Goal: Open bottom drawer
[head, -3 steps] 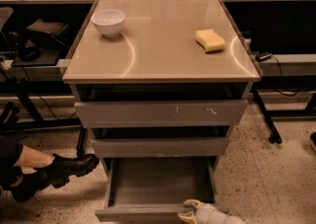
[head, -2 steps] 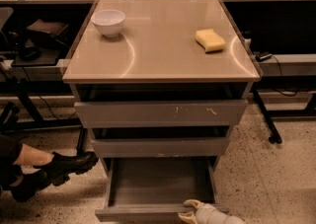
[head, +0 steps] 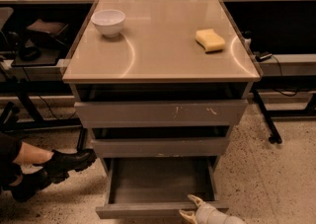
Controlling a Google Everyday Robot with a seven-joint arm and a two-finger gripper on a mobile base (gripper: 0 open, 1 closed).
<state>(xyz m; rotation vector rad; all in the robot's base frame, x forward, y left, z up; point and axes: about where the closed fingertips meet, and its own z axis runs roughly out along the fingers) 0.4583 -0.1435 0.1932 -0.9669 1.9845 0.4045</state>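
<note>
Bottom drawer (head: 160, 181) is pulled well out, with the gripper (head: 190, 207) at its front edge.

It's the lowest and narrowest of three flat grey handleless fronts, a shallow dark tray lying open low in the view. The pale fingers (head: 195, 201) sit one inside and one outside the plain front panel, right of centre, and are opening around it, though the frame edge cuts them. Glossy tan tabletop (head: 163, 50), speckled floor (head: 266, 178). Only the gripper has opened in the last second.

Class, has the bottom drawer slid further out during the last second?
No. Against the middle drawer front, the bottom drawer is equally far out; the gripper is at its front edge.
</note>
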